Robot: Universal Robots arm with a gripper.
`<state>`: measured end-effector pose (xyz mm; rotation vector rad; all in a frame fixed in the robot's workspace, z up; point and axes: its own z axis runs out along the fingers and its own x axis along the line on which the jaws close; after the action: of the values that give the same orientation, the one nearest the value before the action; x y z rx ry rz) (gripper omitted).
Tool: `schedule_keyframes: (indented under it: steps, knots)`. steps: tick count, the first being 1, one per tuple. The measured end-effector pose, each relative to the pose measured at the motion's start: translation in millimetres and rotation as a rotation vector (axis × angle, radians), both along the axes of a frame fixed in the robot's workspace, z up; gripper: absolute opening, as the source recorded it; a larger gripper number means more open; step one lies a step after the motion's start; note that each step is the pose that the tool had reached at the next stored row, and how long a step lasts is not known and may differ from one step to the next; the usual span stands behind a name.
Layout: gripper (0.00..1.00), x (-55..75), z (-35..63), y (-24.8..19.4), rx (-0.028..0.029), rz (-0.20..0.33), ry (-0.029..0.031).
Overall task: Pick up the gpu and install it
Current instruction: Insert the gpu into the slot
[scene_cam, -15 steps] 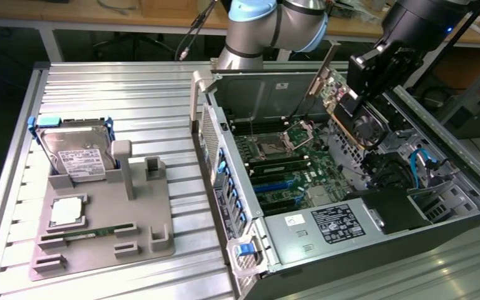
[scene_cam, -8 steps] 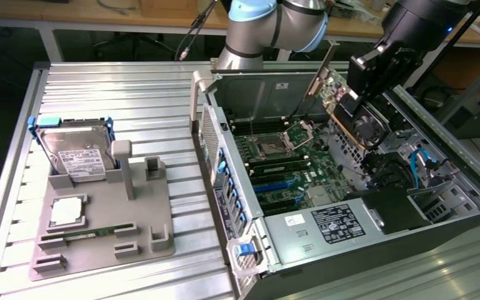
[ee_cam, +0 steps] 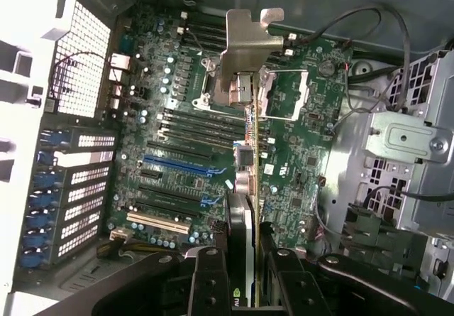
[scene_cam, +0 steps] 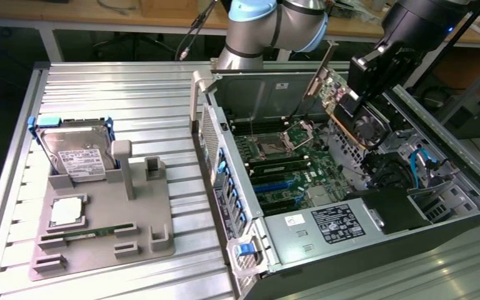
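The pick-up is done: the gpu (scene_cam: 349,109) is off the bench (scene_cam: 123,94) and held in the air inside the open computer case (scene_cam: 324,250), above the motherboard (scene_cam: 294,178). Installing is what remains. In the wrist view the card is seen edge-on, its silver bracket (ee_cam: 248,42) hanging over the middle of the board, to one side of the long blue slot (ee_cam: 177,165) and not seated in any slot. It appears to hang clear of the board, though the edge-on angle makes that hard to confirm.

The pincer (ee_cam: 248,287) is narrowed onto the gpu, its 2 fingers (ee_cam: 209,280) pressing the card's faces from either side. The arm (scene_cam: 274,25) reaches in from the far side of the bench and drops its wrist over the case at the exterior view's right, holding the card tilted with its bracket uppermost and toward the case's rear wall. The hard drive (scene_cam: 77,153) sits in the grey fixture (scene_cam: 98,244) at the exterior view's left, well apart.
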<state>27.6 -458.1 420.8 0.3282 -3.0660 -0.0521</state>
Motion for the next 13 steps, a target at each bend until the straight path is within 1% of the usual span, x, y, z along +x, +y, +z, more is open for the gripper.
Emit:
schedule_keyframes:
  steps: [13]
  knots:
    - [0.27, 0.0, 0.0, 0.0, 0.0000, 0.071, 0.0000]
